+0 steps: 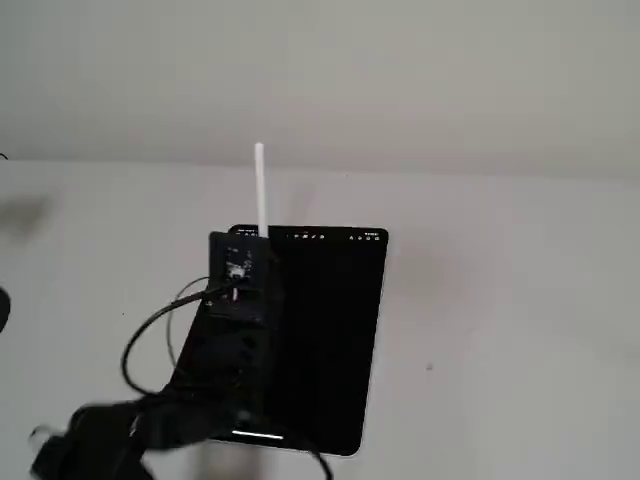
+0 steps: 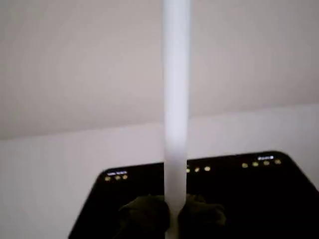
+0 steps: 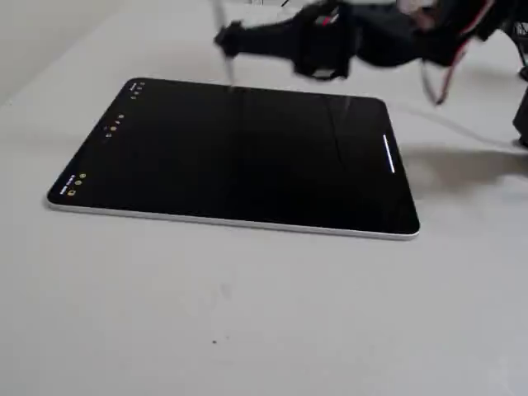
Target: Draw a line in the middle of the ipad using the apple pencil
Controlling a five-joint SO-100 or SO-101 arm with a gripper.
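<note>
The ipad (image 1: 330,340) lies flat on the white table, its screen black, with tiny icons (image 3: 111,125) along one short side. My gripper (image 1: 258,245) hangs over the ipad's left part in a fixed view and is shut on the apple pencil (image 1: 260,185), which stands nearly upright. The wrist view shows the apple pencil (image 2: 175,109) between two dark fingers (image 2: 144,216) above the ipad (image 2: 259,199). From the side, the gripper (image 3: 224,37) and apple pencil (image 3: 218,15) are blurred at the ipad's (image 3: 239,157) far edge; tip contact is unclear. The line is not in view.
A short white bar (image 3: 389,155) glows near the short side opposite the icons. A black cable (image 1: 140,340) loops off the arm at the ipad's left. Red and black wires (image 3: 437,78) hang from the arm. Bare white table (image 3: 247,313) surrounds the ipad.
</note>
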